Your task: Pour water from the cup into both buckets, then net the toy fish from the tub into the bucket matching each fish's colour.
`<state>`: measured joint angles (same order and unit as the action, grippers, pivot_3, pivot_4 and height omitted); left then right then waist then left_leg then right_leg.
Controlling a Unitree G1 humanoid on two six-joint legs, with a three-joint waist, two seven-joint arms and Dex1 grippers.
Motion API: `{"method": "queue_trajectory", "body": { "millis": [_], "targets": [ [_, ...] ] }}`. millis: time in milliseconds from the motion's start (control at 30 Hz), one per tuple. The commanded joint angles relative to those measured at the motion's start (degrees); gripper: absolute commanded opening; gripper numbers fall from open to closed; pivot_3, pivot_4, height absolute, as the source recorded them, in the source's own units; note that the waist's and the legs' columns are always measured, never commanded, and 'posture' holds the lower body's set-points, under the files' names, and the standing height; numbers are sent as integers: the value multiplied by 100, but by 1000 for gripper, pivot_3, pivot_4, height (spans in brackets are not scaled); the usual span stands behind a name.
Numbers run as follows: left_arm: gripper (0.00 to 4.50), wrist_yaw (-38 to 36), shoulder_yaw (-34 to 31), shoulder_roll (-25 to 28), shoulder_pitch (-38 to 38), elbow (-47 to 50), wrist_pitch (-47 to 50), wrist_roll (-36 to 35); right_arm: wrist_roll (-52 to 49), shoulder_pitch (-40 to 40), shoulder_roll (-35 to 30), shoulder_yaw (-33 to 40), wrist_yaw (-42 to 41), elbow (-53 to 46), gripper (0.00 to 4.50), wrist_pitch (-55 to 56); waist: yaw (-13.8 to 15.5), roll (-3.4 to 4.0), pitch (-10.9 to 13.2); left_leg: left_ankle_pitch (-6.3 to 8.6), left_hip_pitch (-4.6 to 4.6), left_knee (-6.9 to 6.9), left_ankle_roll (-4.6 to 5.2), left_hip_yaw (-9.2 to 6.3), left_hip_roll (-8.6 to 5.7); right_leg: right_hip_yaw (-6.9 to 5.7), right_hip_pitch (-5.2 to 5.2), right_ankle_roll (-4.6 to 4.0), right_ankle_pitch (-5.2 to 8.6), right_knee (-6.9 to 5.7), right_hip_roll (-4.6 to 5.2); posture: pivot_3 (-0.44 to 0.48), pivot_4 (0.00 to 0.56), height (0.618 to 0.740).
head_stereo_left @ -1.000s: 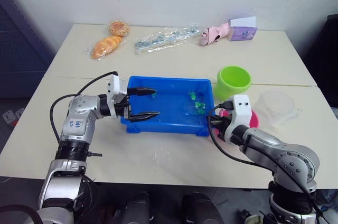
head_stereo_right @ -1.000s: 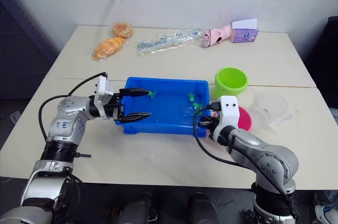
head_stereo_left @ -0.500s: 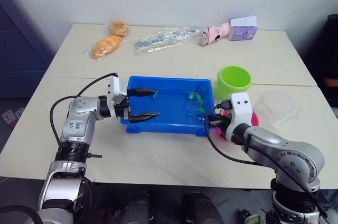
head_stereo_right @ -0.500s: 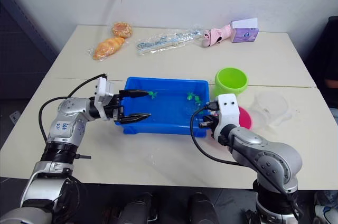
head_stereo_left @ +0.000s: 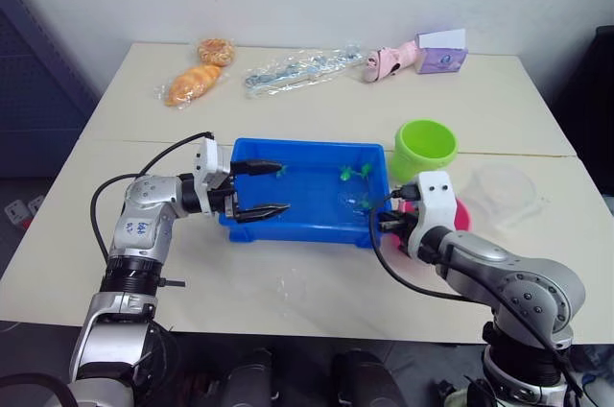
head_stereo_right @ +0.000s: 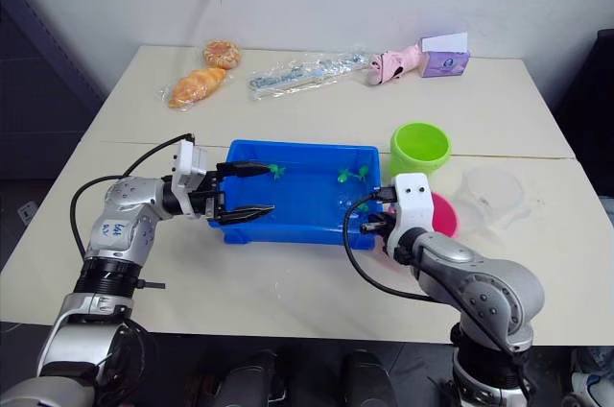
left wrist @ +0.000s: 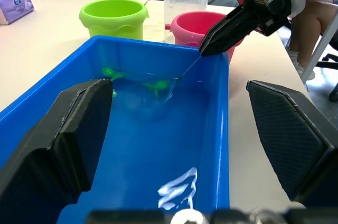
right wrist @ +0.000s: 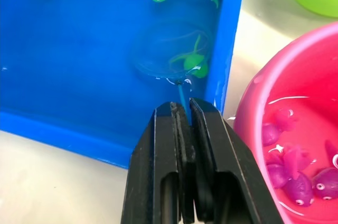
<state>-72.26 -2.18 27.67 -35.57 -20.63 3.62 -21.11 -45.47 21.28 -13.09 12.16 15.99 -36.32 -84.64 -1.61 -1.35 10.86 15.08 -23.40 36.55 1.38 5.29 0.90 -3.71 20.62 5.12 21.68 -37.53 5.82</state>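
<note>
Now my right tool (right wrist: 184,109) is clamped tight on the net (right wrist: 169,55) stick, hoop under water in the tub (head_stereo_left: 251,226) with a green fish (right wrist: 191,61) over the mesh. Left tool (head_stereo_left: 259,188) hangs wide open over the tub's left end, holding nothing. The fish looks light and slick, the mesh soft; I'd scoop from below and lift slowly toward the green bucket (head_stereo_left: 425,148).
</note>
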Motion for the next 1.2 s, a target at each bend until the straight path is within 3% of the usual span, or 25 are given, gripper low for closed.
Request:
{"method": "queue_trajectory", "body": {
  "millis": [33, 533, 1033, 1200],
  "targets": [
    [4365, 12, -39, 19, -28, 213, -34, -94, 325, 174, 138, 35, 75, -59, 0, -128, 0, 0, 0, -1, 0, -4, -2, 0, 0, 0, 1, 0, 0, 0, 0, 0, 150, 740],
    [4365, 81, -52, -3, 24, 266, -33, -107, 1378, 901, 348, -196, -193, 172, 0, -641, 0, 0, 0, -6, -1, -33, -7, 2, -6, -3, 5, 0, 0, -1, 0, 0, 150, 740],
    [4365, 110, -73, 17, 63, 303, -46, -119, 1920, 871, -239, -1089, -996, 63, 0, -182, -15, 0, 0, -7, 0, -37, -10, 4, -6, -3, 8, 0, 0, 1, -2, 0, 150, 740],
    [4365, 121, -80, 18, 59, 300, -55, -112, 2148, 990, -760, -1616, -1252, 1, 0, 78, -7, 0, 0, -7, -1, -36, -10, 4, -6, -3, 7, 0, 0, 3, -1, 0, 150, 740]
  ]
}}
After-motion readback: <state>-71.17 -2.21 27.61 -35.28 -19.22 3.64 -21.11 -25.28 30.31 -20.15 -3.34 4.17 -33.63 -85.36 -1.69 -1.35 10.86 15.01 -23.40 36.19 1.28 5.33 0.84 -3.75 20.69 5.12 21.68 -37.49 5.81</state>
